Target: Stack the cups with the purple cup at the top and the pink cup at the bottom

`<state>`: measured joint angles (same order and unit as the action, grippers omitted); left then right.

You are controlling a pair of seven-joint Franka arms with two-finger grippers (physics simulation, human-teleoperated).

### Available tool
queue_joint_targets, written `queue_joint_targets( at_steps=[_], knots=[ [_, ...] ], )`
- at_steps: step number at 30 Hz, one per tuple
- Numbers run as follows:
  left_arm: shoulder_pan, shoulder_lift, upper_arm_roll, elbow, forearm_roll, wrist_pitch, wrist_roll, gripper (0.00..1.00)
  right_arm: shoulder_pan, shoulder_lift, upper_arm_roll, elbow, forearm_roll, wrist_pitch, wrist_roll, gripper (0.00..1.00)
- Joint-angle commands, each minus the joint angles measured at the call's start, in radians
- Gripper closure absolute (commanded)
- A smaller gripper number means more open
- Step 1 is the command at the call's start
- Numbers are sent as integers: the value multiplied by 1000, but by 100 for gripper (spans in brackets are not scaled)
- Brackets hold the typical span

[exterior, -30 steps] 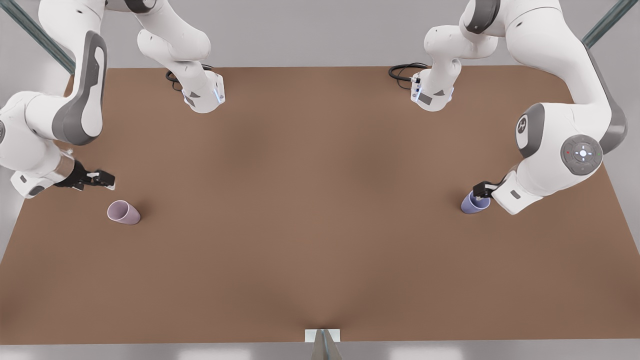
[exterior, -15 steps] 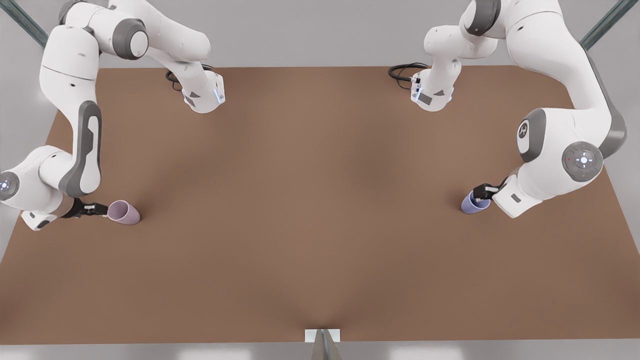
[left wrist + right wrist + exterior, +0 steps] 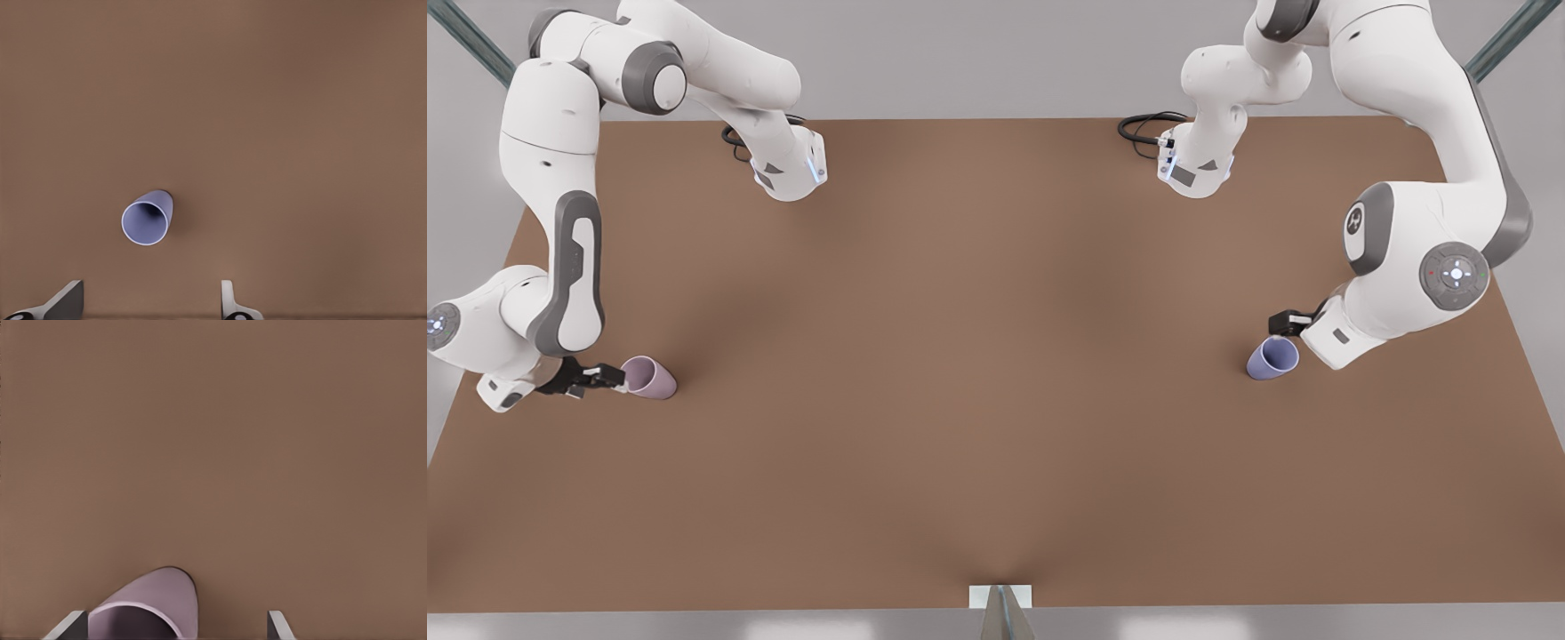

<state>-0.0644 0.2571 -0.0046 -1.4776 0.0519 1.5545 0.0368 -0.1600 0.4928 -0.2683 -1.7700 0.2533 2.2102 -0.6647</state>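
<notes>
Pink cup [image 3: 649, 377] stands on the table [image 3: 996, 400] near the front view's left edge; purple cup [image 3: 1272, 358] stands near the right edge, well apart from it. Neither is lifted and nothing is stacked.

Right gripper [image 3: 605, 377] is at the pink cup, low over the table, on the cup's outer side. In the right wrist view the fingers [image 3: 72, 625] are spread wide, with the pink cup [image 3: 148, 607] between them and closer to one finger. No contact with the cup wall can be confirmed; the fingers hold nothing.

Left gripper [image 3: 1288, 322] sits just beyond the purple cup in the front view. In the left wrist view its fingers [image 3: 230, 303] are also spread wide and empty, and the purple cup [image 3: 147, 219] lies ahead of them, apart.

Judgement: the step in hand is the grasp of the pink cup. To do it well, centre the cup between the fingers before closing, so the nearer finger does not push it aside or tip it. Grip the wall low enough that the taper does not squeeze the cup out. Set it upright in open table before the purple cup is brought over.
</notes>
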Motion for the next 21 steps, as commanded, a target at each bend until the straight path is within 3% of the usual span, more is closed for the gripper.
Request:
queue_joint_targets(
  at_steps=[1,16,20,21],
  knots=[
    [0,1,0,-1,0,10,5,0,-1,-5,0,-11,9,9,-196,0],
    [1,13,2,-1,0,10,3,0,-6,-26,1,-189,1,220,-231,3],
    [1,14,0,-1,0,9,3,0,-6,-2,1,-192,1,221,-222,24],
    [1,14,0,-1,0,7,3,0,-4,3,1,-197,1,221,-222,34]
  ],
)
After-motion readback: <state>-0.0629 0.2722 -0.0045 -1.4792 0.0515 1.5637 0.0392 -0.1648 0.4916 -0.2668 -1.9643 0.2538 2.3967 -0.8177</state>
